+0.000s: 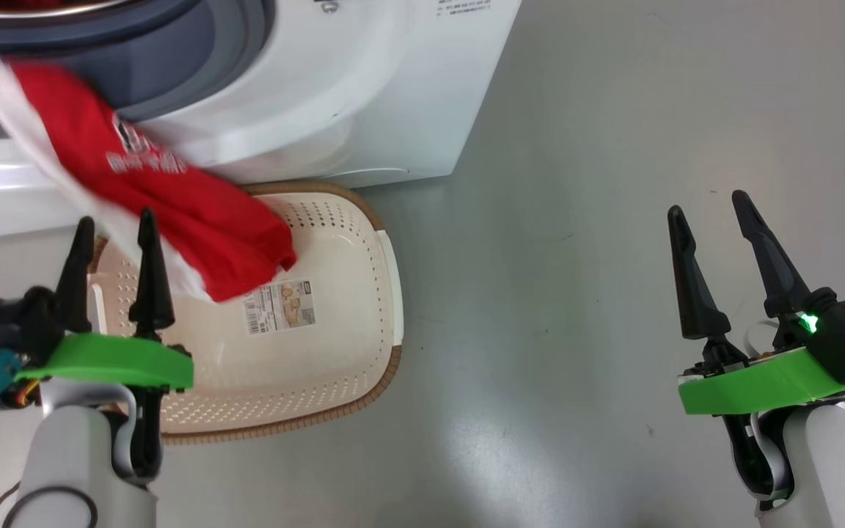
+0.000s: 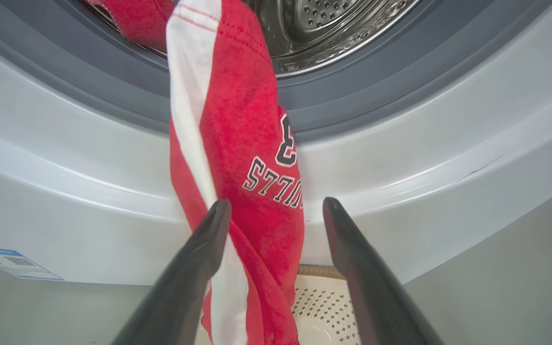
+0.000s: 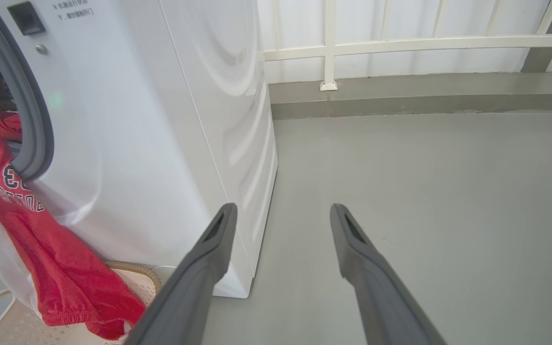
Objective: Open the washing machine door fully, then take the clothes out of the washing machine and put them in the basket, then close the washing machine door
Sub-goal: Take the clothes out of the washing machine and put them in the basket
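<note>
You saw the red knit jersey point(image 1: 173, 213), white-striped, draped from the washing machine's point(image 1: 364, 95) grey rubber mouth down its glossy white front into the perforated cream basket point(image 1: 320, 359) at its foot. Your left gripper point(image 1: 116, 218) faced the machine and your right gripper point(image 1: 707, 202) hung beside it, both with tapered dark fingers apart.

Cropped, covered, unreadable
The clothes point(image 1: 173, 198) run off the head view's upper left edge, lettering blurred, and cover the far left corner of the basket point(image 1: 382, 308); its label point(image 1: 281, 306) is too small to read; the washing machine point(image 1: 364, 88) is cut by the top edge.
</note>
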You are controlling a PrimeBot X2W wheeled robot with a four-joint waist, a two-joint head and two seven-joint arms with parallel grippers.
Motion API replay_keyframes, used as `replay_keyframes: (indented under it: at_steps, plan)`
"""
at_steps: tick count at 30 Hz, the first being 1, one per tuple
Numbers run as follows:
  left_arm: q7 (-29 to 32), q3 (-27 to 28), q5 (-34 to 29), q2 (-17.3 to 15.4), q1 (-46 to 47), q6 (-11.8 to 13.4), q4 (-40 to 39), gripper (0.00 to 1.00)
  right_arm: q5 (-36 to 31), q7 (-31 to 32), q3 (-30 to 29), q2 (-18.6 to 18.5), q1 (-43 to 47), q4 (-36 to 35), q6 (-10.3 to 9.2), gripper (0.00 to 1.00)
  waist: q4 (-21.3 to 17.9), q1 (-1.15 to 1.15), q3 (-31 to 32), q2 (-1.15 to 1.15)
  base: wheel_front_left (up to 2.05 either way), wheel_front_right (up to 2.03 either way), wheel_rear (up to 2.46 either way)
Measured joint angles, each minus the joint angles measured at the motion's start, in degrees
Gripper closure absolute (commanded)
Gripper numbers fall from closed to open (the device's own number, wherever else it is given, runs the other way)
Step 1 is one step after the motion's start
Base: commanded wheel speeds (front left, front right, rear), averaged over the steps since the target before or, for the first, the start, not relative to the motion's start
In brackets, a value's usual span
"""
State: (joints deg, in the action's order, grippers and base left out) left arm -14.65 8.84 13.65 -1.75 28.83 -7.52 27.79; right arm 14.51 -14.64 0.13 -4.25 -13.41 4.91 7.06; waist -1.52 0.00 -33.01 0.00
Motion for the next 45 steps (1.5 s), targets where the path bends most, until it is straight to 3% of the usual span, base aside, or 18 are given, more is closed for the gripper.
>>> replay_keyframes:
  at_steps: [20,31,45]
  plan:
    - [-0.01,-1.6,0.14,0.04,-13.79,0.01,-16.15,0.0,0.0,0.0,-0.04,-0.48,0.96,0.59,0.0,0.0,0.02,0.0,2.53,0.0,0.0,0.0,0.0]
    - [-0.01,-1.92,0.54,-0.05,-18.23,0.96,-17.73,0.0,0.03,0.0,-0.47,-0.79,4.39,1.91,0.0,0.0,0.35,0.0,6.73,0.0,0.0,0.0,0.0]
    - [0.0,-0.37,-0.05,-0.1,-26.65,0.83,-17.91,0.0,0.44,0.0,-0.98,-1.01,13.14,3.87,0.0,0.0,0.84,0.0,17.3,0.0,0.0,0.0,0.0]
